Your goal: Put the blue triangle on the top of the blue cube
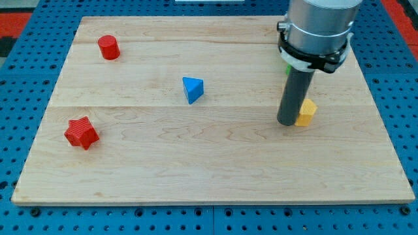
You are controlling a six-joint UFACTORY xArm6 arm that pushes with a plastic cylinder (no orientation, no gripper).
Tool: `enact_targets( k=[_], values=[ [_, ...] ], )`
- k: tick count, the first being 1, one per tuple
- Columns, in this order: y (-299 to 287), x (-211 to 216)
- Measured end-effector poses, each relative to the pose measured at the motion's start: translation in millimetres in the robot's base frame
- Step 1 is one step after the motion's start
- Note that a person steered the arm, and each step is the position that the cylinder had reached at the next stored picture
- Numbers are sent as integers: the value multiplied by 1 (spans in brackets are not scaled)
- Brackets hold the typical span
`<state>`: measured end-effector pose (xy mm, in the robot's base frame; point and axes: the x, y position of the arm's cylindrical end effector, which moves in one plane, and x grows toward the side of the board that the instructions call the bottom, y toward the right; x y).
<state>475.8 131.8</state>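
The blue triangle (192, 89) lies near the middle of the wooden board (209, 163), a little above centre. No blue cube shows in the view. My tip (287, 122) rests on the board at the right, well to the right of the blue triangle and touching or just beside the left side of a yellow block (305, 112). The rod and the arm above it hide part of the board behind them.
A red cylinder (109, 47) stands at the upper left. A red star (81, 132) lies at the left. A bit of a green block (287, 67) peeks out from behind the arm. A blue pegboard (26, 78) surrounds the board.
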Motion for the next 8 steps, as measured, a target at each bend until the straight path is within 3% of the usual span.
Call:
enact_targets(
  k=[1, 2, 3, 4, 5, 8],
  values=[
    [-32, 20],
    [-114, 20],
    [-160, -2],
    [-165, -50],
    [-198, -71],
    [-181, -174]
  ],
)
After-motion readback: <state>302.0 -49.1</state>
